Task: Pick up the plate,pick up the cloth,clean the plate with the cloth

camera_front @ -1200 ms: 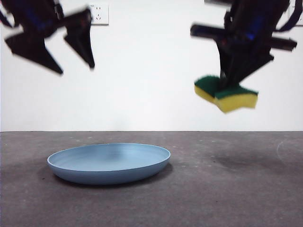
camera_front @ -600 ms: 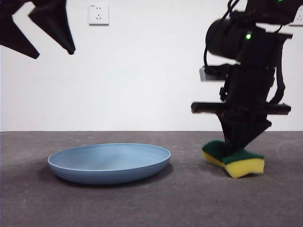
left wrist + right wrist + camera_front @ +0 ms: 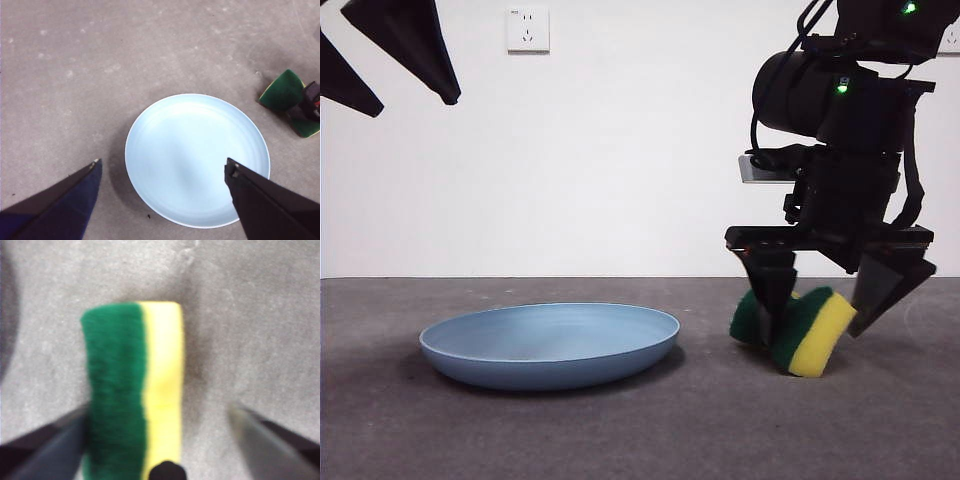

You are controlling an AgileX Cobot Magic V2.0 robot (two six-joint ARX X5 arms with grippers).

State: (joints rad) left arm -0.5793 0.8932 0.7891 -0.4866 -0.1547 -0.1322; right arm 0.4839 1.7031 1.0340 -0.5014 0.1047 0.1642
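My right gripper point(image 3: 825, 300) had let its jaws spread, and the sponge point(image 3: 800, 330) tipped onto its edge on the table point(image 3: 640, 420), probably released. The left gripper point(image 3: 162, 167) hung spread wide above the plate point(image 3: 550, 343), which lay unlifted; cleaning hadn't begun.

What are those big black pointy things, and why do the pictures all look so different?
They are a robot's two claws, called grippers. One picture is taken by a low camera looking across the grey table; the other two come from small cameras on the robot's wrists, looking down. The left gripper hangs open, high above the light-blue plate, and holds nothing. The right gripper is down at the table, its jaws open on either side of a yellow and green sponge, which stands tilted on its edge. One jaw touches it, the other is apart. The plate is lying flat on the table.
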